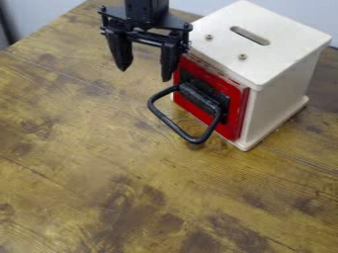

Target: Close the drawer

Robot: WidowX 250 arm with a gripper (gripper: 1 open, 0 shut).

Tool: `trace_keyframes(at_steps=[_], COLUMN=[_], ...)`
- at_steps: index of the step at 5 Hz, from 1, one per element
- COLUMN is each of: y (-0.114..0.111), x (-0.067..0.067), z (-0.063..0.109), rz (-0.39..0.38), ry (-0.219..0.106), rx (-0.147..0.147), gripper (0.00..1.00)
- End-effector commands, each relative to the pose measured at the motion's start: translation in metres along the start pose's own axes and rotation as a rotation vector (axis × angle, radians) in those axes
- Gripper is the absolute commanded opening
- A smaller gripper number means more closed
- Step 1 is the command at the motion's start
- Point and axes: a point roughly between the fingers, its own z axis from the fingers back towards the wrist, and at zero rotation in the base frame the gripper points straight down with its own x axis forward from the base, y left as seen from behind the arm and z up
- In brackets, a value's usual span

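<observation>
The red drawer (224, 95) sits in the pale wooden cube casing (262, 54) at the right. Its red front with the black plate (201, 97) looks nearly flush with the casing face. The large black wire loop handle (179, 119) hangs forward and sticks out above the table. My black gripper (144, 61) hangs open and empty just left of the casing. Its two fingers point down, above and behind the handle, touching nothing.
The brown wooden table (106, 178) spreads to the left and front. The casing has a slot (250, 36) on top. A dark object shows at the far left edge.
</observation>
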Motion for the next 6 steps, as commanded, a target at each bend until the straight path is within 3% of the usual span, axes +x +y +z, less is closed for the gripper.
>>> trace_keyframes(at_steps=[1,2,3,4,6], y=[0.005,0.020,0.025,0.021,0.020], x=[0.011,0.012,0.012,0.014,0.015], z=[0.011,0.005,0.013,0.019,0.016], rz=[0.046,0.114,0.021,-0.117,-0.201], ry=[-0.063,-0.061,-0.046,-0.065,-0.082], rx=[0.004,0.013,0.004,-0.028,-0.025], gripper=[1.00,1.00,1.00,1.00,1.00])
